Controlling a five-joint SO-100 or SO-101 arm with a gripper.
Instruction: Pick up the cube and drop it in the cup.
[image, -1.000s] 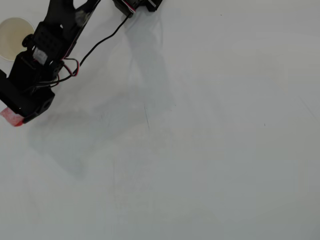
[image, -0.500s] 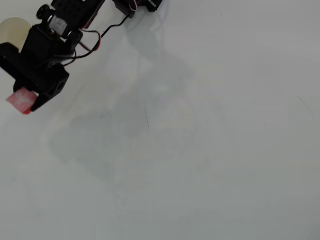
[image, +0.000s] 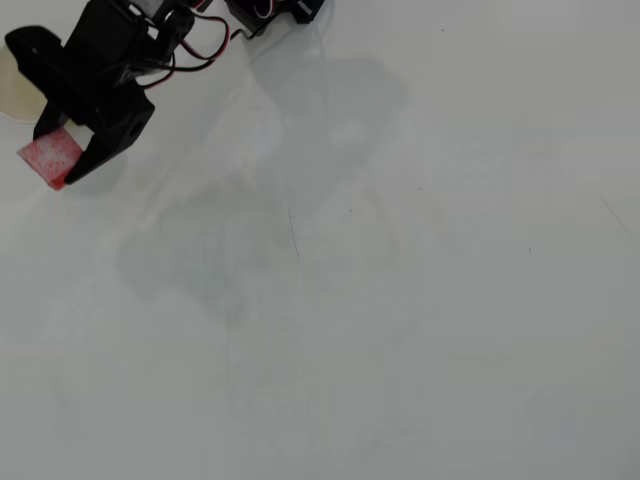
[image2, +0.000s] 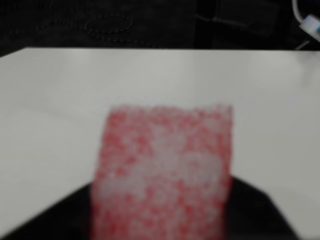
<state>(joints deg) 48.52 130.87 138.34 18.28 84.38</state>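
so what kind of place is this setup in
Probably a hobby or lab bench for robot practice. A plain white table holds only a small black arm with loose wiring, whose gripper holds a red cube, and a paper cup. The wrist view shows only dark beyond the table edge.

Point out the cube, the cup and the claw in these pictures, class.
cube (image: 50, 160), overhead view, on its speckled red top face.
cup (image: 14, 88), overhead view, on the cream sliver showing left of the arm.
claw (image: 62, 152), overhead view, between the fingertips that grip the cube.

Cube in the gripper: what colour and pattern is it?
Red, mottled with whitish speckles; the cube shows best in the wrist view, though blurred.
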